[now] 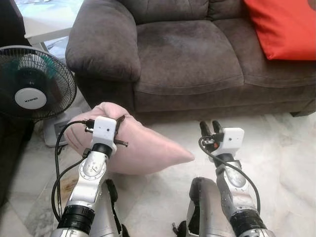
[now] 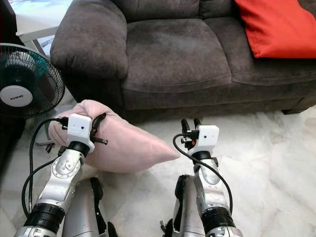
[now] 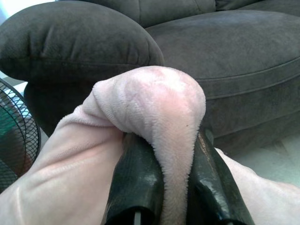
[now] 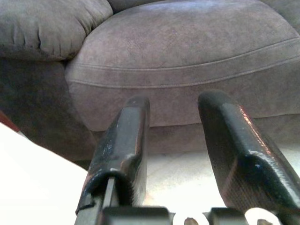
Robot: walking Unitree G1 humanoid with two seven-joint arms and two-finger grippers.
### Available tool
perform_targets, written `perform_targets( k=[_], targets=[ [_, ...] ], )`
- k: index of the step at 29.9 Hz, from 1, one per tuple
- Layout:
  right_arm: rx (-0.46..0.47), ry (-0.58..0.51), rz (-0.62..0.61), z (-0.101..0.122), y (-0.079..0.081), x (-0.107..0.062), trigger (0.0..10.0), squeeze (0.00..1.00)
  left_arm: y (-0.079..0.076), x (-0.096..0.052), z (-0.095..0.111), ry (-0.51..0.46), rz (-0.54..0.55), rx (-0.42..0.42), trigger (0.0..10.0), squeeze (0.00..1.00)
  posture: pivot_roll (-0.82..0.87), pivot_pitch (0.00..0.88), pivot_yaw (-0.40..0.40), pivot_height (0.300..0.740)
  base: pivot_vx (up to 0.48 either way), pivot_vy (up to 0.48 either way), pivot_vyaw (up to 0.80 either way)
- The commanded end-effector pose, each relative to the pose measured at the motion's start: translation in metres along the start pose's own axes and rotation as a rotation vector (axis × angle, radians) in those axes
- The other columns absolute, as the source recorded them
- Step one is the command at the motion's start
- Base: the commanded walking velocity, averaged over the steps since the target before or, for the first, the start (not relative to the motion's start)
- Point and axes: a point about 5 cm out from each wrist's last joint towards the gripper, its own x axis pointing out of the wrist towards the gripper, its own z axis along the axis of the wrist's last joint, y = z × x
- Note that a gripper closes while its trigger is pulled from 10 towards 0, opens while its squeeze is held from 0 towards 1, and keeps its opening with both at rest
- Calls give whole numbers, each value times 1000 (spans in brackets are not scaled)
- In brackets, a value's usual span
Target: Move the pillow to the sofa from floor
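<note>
Pinching a fold of the pink pillow (image 1: 143, 145) in our left gripper (image 3: 176, 187), pillow just before the sofa (image 1: 187, 59) front edge, right gripper (image 1: 211, 127) fingers parted and empty, fan (image 1: 30, 84) crowding our left, orange cushion (image 1: 284, 24) at far seat end

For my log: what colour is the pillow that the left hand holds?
Pale pink pillow, best seen in the left wrist view, pinched in the left hand.

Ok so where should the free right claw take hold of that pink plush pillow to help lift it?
Pinch the tapered corner of the pink plush pillow nearest the open right claw, coming from the robot's right. The left claw already pinches a bunched fold at the other end.
</note>
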Motion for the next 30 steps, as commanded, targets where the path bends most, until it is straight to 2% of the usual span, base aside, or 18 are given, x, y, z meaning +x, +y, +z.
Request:
perform_targets(
  k=[1,18,30],
  targets=[
    [9,-7,-11,0,-1,-2,10000,0,3,7,27,-122,6,22,10000,0,163,87,-15,539,0,0,0],
    [25,-19,-8,2,1,-1,10000,0,3,8,30,-122,5,21,10000,0,163,93,-15,644,0,0,0],
    [24,-22,-8,2,0,0,10000,0,1,8,30,-118,-6,12,10000,0,165,95,-14,644,0,0,0]
  ],
)
